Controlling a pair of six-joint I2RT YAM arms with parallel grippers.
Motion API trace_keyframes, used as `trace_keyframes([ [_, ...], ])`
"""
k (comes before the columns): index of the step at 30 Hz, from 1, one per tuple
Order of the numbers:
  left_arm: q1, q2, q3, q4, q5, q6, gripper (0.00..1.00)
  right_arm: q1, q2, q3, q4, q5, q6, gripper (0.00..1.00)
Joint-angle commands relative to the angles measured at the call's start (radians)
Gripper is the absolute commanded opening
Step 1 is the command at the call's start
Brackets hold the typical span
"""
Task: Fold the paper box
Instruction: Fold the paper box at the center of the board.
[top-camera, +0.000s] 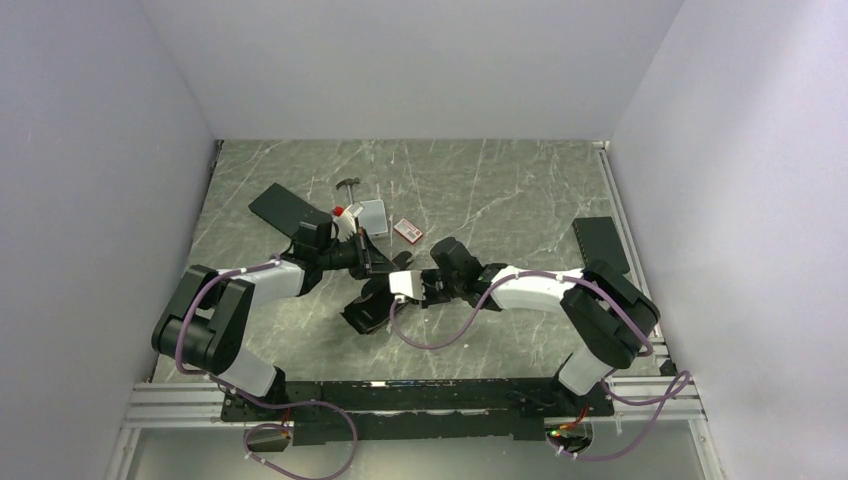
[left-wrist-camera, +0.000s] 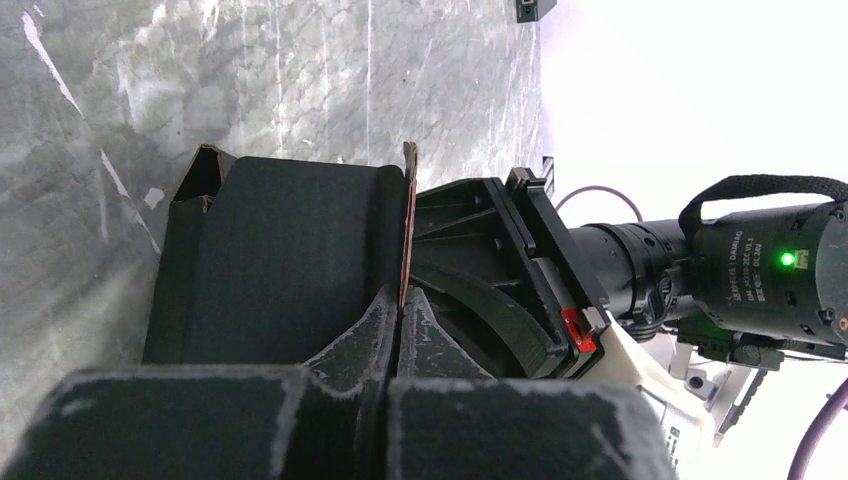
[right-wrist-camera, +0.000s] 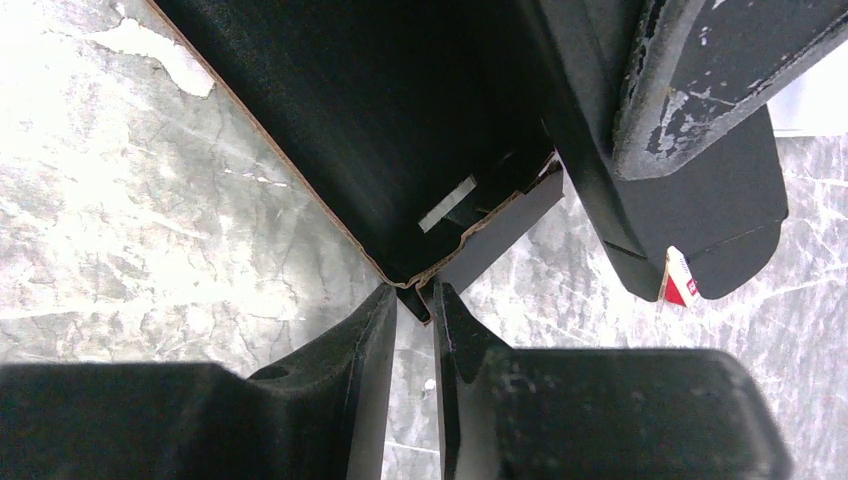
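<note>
The paper box (top-camera: 362, 316) is a matte black, partly folded piece of cardboard lying at mid-table between the two arms. In the left wrist view its broad panel (left-wrist-camera: 280, 260) stands up on the left. My left gripper (left-wrist-camera: 403, 296) is shut on the thin brown-edged wall that rises from it. My left gripper (top-camera: 367, 257) reaches the box from the far left. My right gripper (top-camera: 385, 297) comes in from the right. In the right wrist view a box corner (right-wrist-camera: 420, 262) pokes between the tips of my right gripper (right-wrist-camera: 415, 300). Its jaws stand narrowly apart, with a gap showing.
One plain black slab (top-camera: 290, 207) lies at the back left and another (top-camera: 600, 243) by the right wall. A silver-grey case (top-camera: 372, 213), a small red-and-white card (top-camera: 407, 230) and a hammer-like tool (top-camera: 348, 185) sit behind the box. The right arm's motor (left-wrist-camera: 770, 270) is close to the left gripper.
</note>
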Motion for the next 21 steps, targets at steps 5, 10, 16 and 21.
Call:
trace_keyframes([
  [5,-0.006,-0.019,0.008,-0.067,-0.093,-0.013,0.00,0.033,-0.024,0.013,0.110,-0.004,-0.038,0.21],
  [10,-0.006,-0.048,0.027,-0.138,-0.150,0.011,0.02,0.036,-0.027,0.013,0.117,0.019,-0.060,0.20],
  [16,-0.006,-0.072,0.037,-0.193,-0.189,0.023,0.19,0.038,-0.032,0.011,0.119,0.025,-0.068,0.20],
  [21,-0.006,-0.081,0.047,-0.244,-0.203,0.056,0.30,0.039,-0.034,0.010,0.120,0.026,-0.069,0.17],
])
